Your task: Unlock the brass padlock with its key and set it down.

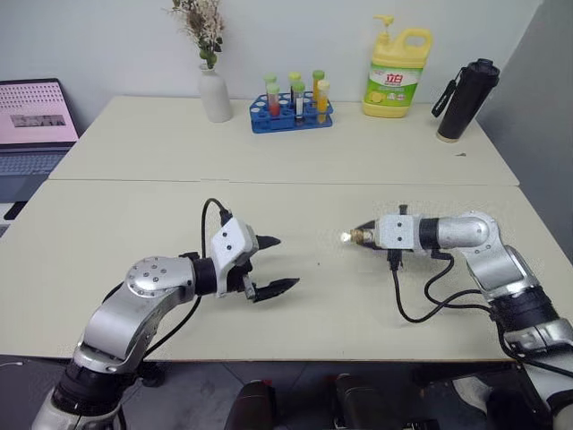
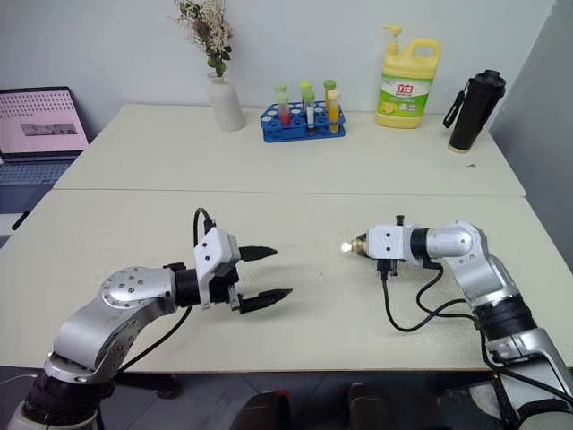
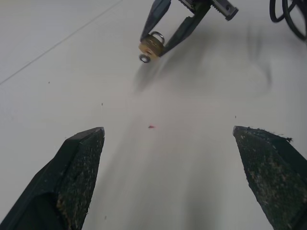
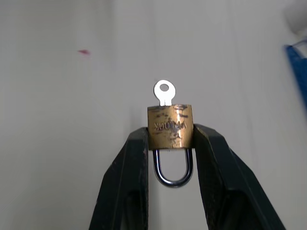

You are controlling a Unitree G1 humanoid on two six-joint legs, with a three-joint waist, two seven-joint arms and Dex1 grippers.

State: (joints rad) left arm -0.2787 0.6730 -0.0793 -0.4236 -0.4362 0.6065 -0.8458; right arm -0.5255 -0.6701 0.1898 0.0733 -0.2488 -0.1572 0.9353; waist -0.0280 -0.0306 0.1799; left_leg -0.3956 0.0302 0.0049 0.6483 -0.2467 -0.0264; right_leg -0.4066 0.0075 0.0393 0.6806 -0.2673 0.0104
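My right gripper [image 4: 171,130] is shut on the brass padlock [image 4: 170,127], pinching its squarish body between both fingers just above the table. The silvery shackle [image 4: 172,172] points back toward the wrist. The small key [image 4: 164,92] sticks out of the body's far end, toward my left gripper. In the head views the padlock [image 1: 350,236] glints at the tip of the right gripper [image 1: 358,236], right of the table's middle. My left gripper [image 1: 282,262] is open and holds nothing, a short way to the left of the padlock and facing it. The left wrist view shows the padlock [image 3: 150,46] ahead.
On the far half of the beige table [image 1: 134,233] stand a white vase [image 1: 215,93], a blue test-tube rack [image 1: 292,111], a yellow soap bottle [image 1: 396,76] and a black bottle [image 1: 467,98]. A laptop [image 1: 34,121] sits at the far left. A black cable [image 1: 430,300] loops under my right wrist.
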